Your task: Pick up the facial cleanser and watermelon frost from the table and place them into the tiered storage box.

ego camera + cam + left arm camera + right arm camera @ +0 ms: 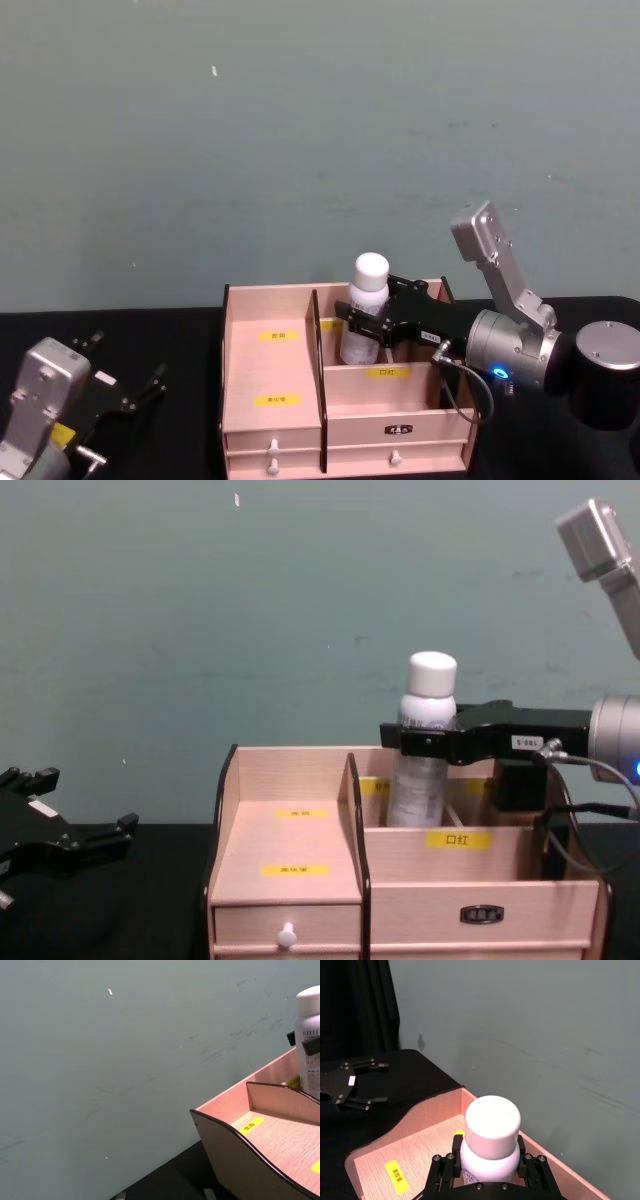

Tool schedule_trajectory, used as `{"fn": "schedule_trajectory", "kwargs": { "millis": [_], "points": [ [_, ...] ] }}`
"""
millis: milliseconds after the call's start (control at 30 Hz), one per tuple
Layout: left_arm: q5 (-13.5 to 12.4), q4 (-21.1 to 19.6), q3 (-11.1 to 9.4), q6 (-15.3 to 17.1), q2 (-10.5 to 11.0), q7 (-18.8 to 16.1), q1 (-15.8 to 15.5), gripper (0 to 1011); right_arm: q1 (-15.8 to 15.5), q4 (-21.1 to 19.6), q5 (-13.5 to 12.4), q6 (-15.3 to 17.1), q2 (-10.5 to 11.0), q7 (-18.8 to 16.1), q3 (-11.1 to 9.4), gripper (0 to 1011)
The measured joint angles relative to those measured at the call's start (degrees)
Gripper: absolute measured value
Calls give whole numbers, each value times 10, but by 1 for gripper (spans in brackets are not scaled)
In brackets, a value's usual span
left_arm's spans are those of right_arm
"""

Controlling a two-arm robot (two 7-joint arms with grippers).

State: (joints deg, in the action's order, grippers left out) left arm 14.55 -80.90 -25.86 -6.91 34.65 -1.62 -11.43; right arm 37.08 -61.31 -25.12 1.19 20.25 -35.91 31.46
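Note:
My right gripper [365, 328] is shut on a white bottle with a white cap [368, 298], which I take for the facial cleanser. It holds the bottle [425, 750] upright in the rear middle compartment of the tiered storage box [290, 772], a light wooden organiser with dark edges and yellow labels. The bottle's lower part is hidden behind a divider, so I cannot tell if it rests on the floor. In the right wrist view the black fingers [442, 1172] clamp the bottle [492, 1127] below its cap. The watermelon frost is out of view. My left gripper [125, 360] is parked open, left of the box.
The box [226, 340] stands on a black table against a grey-green wall. Its left stepped compartments [280, 1135] hold nothing. Three white-knobbed drawers [272, 447] sit at its front. The left gripper [382, 1083] lies well away from the box.

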Motion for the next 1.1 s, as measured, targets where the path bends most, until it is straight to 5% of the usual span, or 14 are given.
{"fn": "schedule_trajectory", "kwargs": {
  "millis": [1100],
  "points": [
    [0, 0, 0, 0, 0, 0, 0, 1001, 0, 12, 11, 17, -8, 5, -6, 646]
  ]
}}
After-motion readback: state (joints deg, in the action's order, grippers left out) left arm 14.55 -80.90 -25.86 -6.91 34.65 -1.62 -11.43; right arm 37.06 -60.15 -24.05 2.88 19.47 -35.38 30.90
